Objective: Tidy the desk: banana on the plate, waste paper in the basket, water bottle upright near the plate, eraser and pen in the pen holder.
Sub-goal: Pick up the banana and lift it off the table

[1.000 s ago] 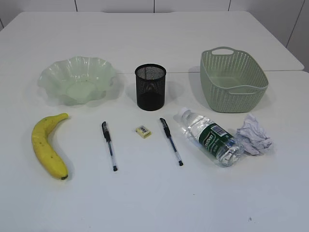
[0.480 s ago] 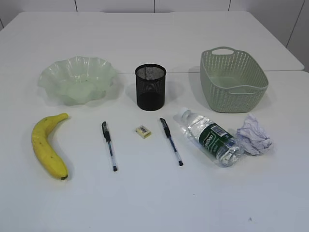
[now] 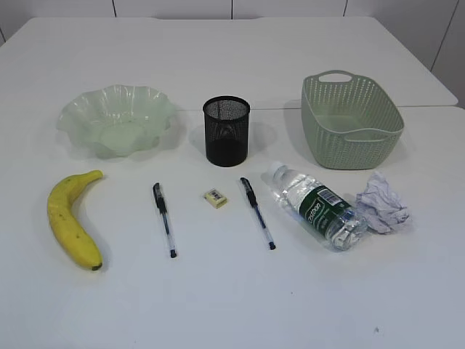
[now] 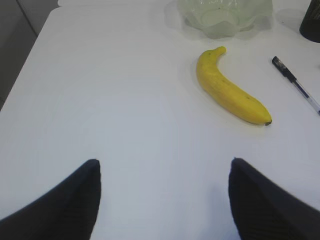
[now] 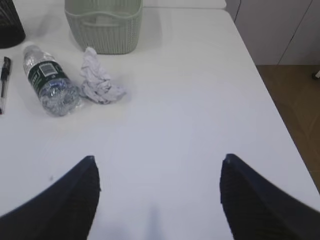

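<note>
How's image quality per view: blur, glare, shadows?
Exterior view: sharp, even light, soft short shadows beside the pen holder and basket. Left wrist view: banana crisp, near fingertips soft dark shapes. Right wrist view: slightly soft, waste paper low-contrast against the white table.

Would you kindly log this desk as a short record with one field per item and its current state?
banana: on table, in front of plate
bottle: lying on its side, beside paper
paper: on table, in front of basket
eraser: on table, between two pens
holder: upright, behind eraser
left gripper: open, holding nothing
right gripper: open, holding nothing
</note>
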Robot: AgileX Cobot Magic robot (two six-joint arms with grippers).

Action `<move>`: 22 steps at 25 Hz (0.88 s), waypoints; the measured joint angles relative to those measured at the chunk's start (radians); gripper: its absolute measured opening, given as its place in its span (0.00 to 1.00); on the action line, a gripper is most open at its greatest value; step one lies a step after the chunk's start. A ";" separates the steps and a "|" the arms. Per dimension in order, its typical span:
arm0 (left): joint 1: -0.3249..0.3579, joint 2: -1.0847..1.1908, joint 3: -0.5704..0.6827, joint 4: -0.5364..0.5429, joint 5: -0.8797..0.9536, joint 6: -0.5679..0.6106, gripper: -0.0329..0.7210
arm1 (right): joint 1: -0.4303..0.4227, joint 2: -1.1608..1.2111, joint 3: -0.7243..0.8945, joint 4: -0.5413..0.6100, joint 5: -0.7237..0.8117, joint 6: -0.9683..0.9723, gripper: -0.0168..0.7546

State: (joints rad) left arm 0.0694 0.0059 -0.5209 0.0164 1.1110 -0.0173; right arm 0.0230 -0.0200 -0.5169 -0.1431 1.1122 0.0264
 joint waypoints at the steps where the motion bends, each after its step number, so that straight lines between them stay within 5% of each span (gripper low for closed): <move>1: 0.000 0.000 0.000 -0.007 0.000 0.000 0.79 | 0.000 0.000 -0.007 0.000 -0.041 0.028 0.74; 6: 0.000 0.007 -0.009 -0.060 -0.044 0.000 0.78 | 0.000 0.027 -0.019 0.000 -0.242 0.145 0.73; 22: 0.000 0.448 -0.193 -0.174 -0.305 0.001 0.78 | 0.000 0.624 -0.315 0.071 -0.313 0.070 0.73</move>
State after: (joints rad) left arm 0.0694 0.4540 -0.7139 -0.1576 0.8060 -0.0166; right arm 0.0230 0.6044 -0.8316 -0.0723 0.7994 0.0960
